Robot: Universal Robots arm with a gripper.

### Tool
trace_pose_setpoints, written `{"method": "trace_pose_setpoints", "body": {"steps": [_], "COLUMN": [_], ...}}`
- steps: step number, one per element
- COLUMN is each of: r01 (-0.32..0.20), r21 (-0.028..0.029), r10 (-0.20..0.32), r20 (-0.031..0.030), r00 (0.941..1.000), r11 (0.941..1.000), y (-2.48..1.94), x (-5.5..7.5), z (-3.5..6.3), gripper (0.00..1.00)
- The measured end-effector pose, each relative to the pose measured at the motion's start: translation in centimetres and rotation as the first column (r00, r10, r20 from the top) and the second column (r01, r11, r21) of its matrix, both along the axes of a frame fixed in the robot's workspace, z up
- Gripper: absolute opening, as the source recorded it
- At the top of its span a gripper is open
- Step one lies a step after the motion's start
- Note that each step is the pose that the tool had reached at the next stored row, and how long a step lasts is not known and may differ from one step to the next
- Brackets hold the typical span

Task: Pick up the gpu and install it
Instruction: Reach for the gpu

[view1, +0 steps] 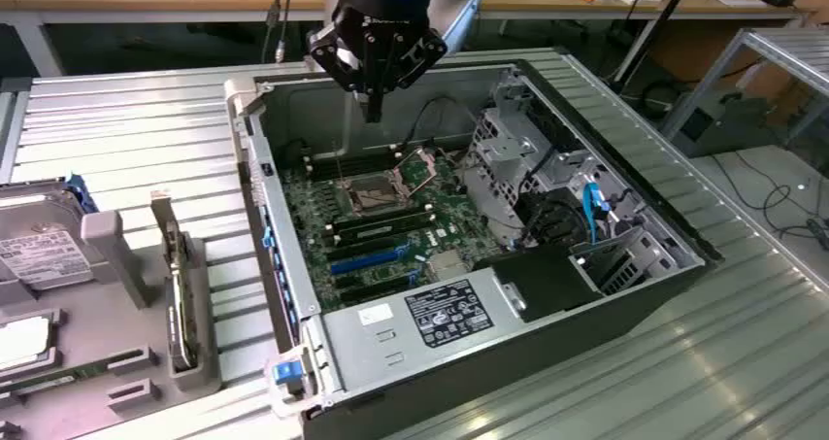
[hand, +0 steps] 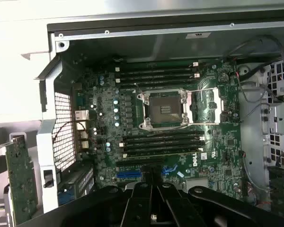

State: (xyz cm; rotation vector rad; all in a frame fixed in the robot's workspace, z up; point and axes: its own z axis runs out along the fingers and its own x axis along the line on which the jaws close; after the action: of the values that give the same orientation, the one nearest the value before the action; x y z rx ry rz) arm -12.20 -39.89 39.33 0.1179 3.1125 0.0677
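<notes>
In the exterior view, the task is judged to be at its very start: the gpu has not yet been picked up and is seen standing on edge in a grey holder on the ribbed metal worktop, outside the open computer case on the exterior view's left, beside a hard drive. Nothing is carried by the gripper, whose fingers are pressed together with nothing between them; it hangs over the far end of the case, above the motherboard. The gpu is thus placed well apart from the fingers, with the case wall between them. The blue expansion slot is seen unoccupied, so both the pick-up and the installation are left to be done. In the wrist view, the closed fingers are seen over the motherboard, near the blue slot and the bare CPU socket, while the green board of the gpu is found outside the case wall, off to one side.
</notes>
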Motion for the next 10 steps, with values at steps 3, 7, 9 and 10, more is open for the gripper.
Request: {"method": "trace_pose_setpoints", "body": {"steps": [3,7,9,10], "r01": [0.000,0.000,0.000,0.000], "r21": [0.0000,-0.0001,-0.0001,0.0000], "r10": [0.000,0.000,0.000,0.000], "r20": [0.0000,0.0000,-0.0001,-0.0001], "r00": [1.0000,1.0000,1.0000,1.0000], "r11": [1.0000,1.0000,1.0000,1.0000], "y": [0.00,0.00,0.00,0.00], "x": [-0.19,-0.37,-0.44,-0.48], "z": [0.00,0.00,0.00,0.00], "gripper": [0.11,0.11,0.11,0.11]}}
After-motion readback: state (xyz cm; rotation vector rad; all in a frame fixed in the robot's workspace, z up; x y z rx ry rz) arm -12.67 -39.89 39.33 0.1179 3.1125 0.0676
